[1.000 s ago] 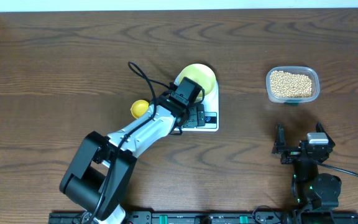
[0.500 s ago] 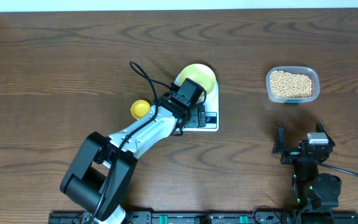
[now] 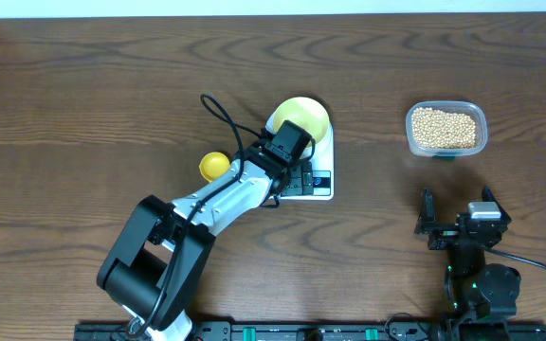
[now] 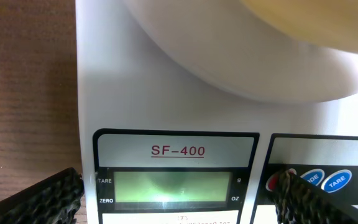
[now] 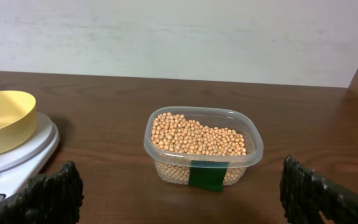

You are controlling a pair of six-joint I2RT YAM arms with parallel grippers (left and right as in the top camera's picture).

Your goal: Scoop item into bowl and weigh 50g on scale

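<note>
The white scale (image 3: 318,182) sits mid-table with the pale yellow-green bowl (image 3: 300,115) on its platform. My left gripper (image 3: 292,163) hovers low over the scale's front panel, open and empty. In the left wrist view the gripper (image 4: 176,210) straddles the blank green display (image 4: 166,187). Its right finger lies over the red button (image 4: 272,181), and the scale's (image 4: 303,22) platform fills the top. The beans (image 3: 445,126) fill a clear tub (image 3: 409,137) at the right. My right gripper (image 3: 453,225) rests open below the tub. The right wrist view shows the right gripper (image 5: 179,202), beans (image 5: 197,134), bowl (image 5: 2,121) and scale (image 5: 17,158).
The bright yellow scoop (image 3: 213,166) lies on the table just left of the scale, partly under my left arm. The tub (image 5: 166,158) carries a green tape label (image 5: 205,175). The table's back edge meets a white wall.
The left arm's lower links have shifted slightly right. Its gripper stays over the scale's panel. The right arm has not moved.
</note>
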